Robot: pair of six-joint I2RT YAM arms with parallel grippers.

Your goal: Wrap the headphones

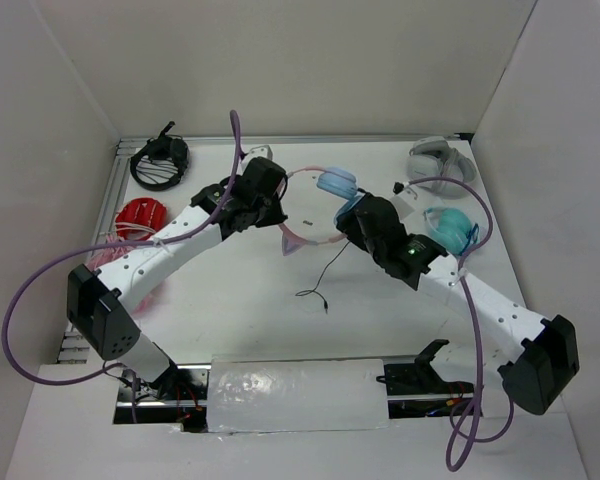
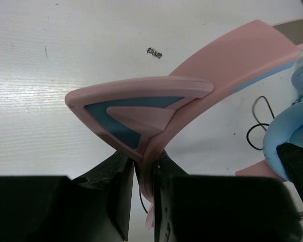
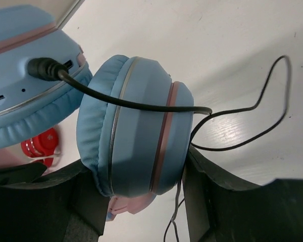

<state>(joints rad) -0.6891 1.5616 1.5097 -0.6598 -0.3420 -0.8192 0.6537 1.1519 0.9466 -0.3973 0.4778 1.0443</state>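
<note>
Left gripper (image 2: 144,176) clenched on thin pink cat-eared headband (image 2: 232,55) of headphones (image 1: 325,205); right gripper (image 3: 139,171), at its three o'clock, grasping round blue ear cup (image 3: 136,131).

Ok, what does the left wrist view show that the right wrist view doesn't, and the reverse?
Left wrist only: the left gripper shut on the pink headband at the base of its cat ear. Right wrist only: the right gripper clasping one blue ear cup, the cable plugged into the other cup, and something red beyond. Both: a blue cup, loops of cable, the white table.
</note>
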